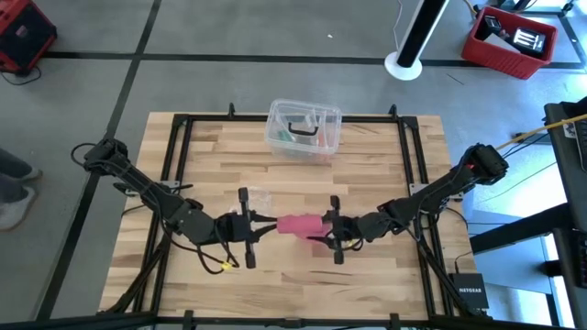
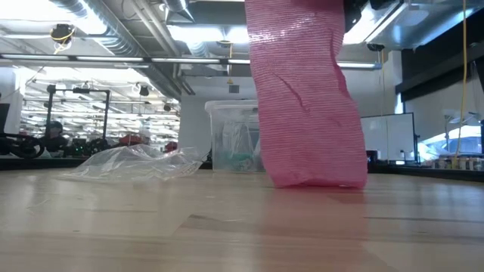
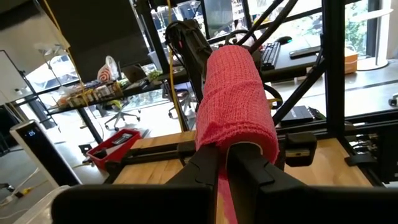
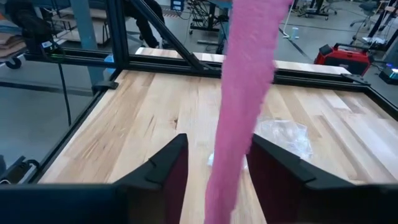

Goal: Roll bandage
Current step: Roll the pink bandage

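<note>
Left hand (image 1: 260,224) clamped on bandage (image 1: 296,224); right hand (image 1: 323,231) apart, strip between its fingers, apparently ungripped. Slack could unwind onto the desk (image 1: 367,183).

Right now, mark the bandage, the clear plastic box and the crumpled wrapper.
bandage (image 2: 306,106), low view, middle of the hanging strip.
clear plastic box (image 1: 304,129), high view, centre of its lid.
crumpled wrapper (image 2: 136,163), low view, middle of the plastic.

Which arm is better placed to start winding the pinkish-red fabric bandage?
Probably the right: its gripper stands open around the hanging pinkish-red fabric bandage, free to regrip, while the left gripper is shut on it, anchoring the end.
</note>
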